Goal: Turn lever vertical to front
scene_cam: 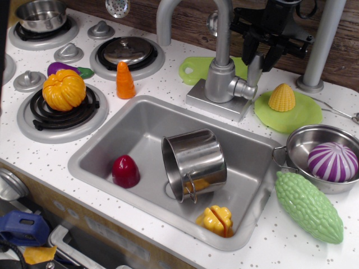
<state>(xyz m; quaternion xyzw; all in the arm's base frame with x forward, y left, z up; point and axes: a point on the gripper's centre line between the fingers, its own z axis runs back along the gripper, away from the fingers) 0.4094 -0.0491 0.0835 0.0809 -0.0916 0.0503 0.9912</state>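
Lever (253, 72) upright, looks stiff, smooth metal; gripper (262, 60) straddles its tip, jaws w/ small gap, grip there near top.

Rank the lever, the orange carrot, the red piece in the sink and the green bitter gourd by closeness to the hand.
1. Lever, between the hand's fingers.
2. Carrot, far to its left.
3. Red piece and bitter gourd: farthest, too close to call.

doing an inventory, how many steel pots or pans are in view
3: a pot tipped in the sink, a pan at right holding the purple onion, a pot on the back-left burner.
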